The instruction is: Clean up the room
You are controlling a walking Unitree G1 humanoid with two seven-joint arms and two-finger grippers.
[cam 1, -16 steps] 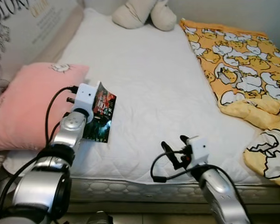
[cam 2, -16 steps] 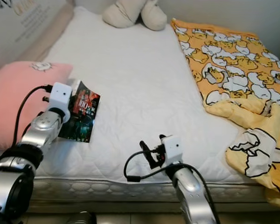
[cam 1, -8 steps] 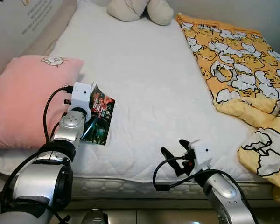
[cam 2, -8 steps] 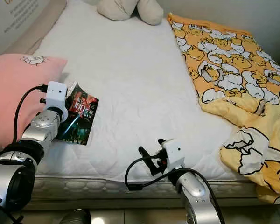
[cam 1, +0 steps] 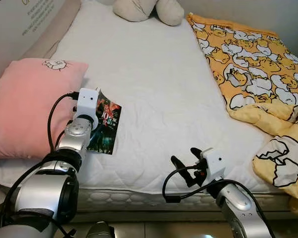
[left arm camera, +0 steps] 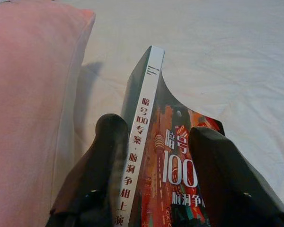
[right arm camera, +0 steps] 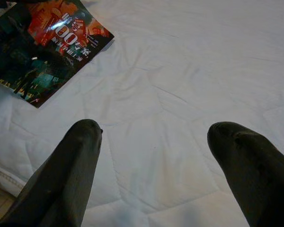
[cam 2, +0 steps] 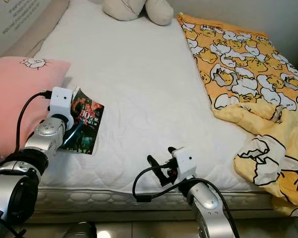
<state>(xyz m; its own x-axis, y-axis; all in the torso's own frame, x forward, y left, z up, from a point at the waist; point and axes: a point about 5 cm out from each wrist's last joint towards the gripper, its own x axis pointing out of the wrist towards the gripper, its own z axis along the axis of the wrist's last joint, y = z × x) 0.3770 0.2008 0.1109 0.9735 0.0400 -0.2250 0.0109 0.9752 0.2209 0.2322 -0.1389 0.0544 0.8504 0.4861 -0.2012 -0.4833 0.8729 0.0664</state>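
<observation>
Book (left arm camera: pixel 156 156) at the frame's left, beside the pink pillow (cam 1: pixel 25 104), is sitting pinched in the left claw (left arm camera: pixel 151 137); the cover is bowing, risking slippage. Right claw (right arm camera: pixel 156 142) is hovering wide.

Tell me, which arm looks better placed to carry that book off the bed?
The left, most likely. Its pincer is already closed on the book beside the pink pillow. The right pincer hangs open near the mattress edge, holding nothing.
</observation>
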